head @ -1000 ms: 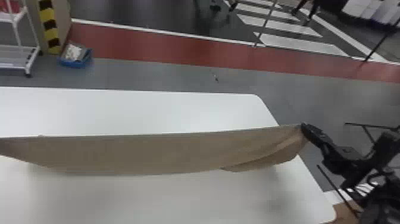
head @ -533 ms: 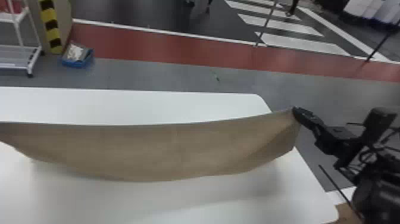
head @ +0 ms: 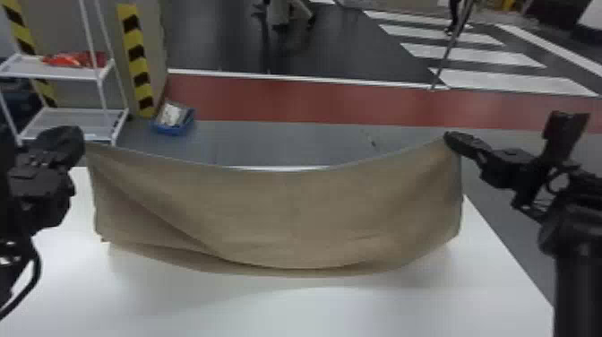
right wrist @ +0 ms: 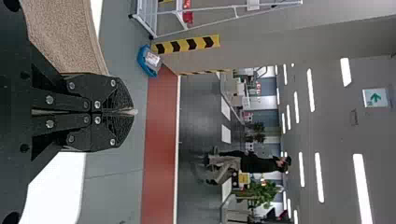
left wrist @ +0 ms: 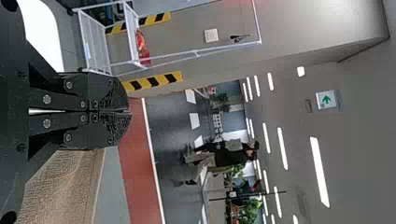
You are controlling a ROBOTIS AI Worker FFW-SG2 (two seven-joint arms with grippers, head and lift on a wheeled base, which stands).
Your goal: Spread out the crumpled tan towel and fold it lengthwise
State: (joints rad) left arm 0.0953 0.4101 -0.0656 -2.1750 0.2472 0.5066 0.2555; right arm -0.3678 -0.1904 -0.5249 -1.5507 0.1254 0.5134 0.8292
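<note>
The tan towel [head: 286,215] hangs over the white table [head: 313,313], its middle toward four o'clock from the left gripper [head: 80,140] and eight o'clock from the right gripper [head: 449,137]; each has its fingers closed, pinching an upper corner.

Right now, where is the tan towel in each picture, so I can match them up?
Head view: the tan towel hangs wide across the middle.
Left wrist view: part of the towel beside the left end effector.
Right wrist view: part of the towel beside the right end effector.
Shared landmark: the red floor strip.
</note>
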